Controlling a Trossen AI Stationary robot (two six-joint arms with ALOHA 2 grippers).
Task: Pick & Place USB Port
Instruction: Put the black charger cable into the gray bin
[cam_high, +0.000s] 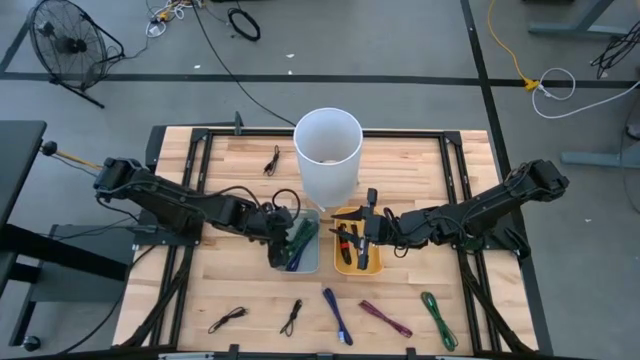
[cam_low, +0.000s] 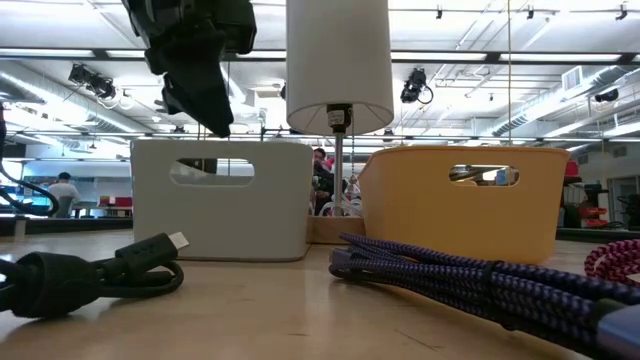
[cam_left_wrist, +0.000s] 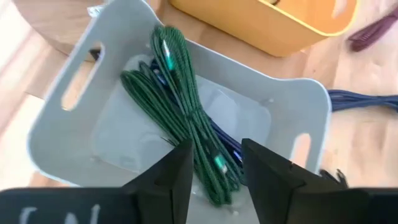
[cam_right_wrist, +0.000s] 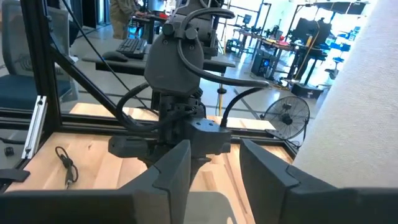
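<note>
A green braided cable (cam_left_wrist: 180, 93) lies coiled in the grey bin (cam_left_wrist: 62, 124), on top of a blue cable (cam_left_wrist: 227, 146). My left gripper (cam_left_wrist: 216, 168) hangs open just above the bundle's near end, tilted down into the bin (cam_high: 308, 266); its fingers stand on either side of the green strands. In the high view it is at the bin's left side (cam_high: 283, 245). My right gripper (cam_right_wrist: 214, 168) is open and holds nothing. It points level toward the left arm, over the yellow bin (cam_high: 372, 266), which holds dark and red cables (cam_high: 345, 245).
A tall white cylinder (cam_high: 327, 150) stands just behind the two bins. Loose cables lie along the near edge: black (cam_high: 228, 319), black (cam_high: 292, 317), blue (cam_high: 337, 315), purple (cam_high: 385, 318), green (cam_high: 437, 320). Another black cable (cam_high: 272, 160) lies at the far left.
</note>
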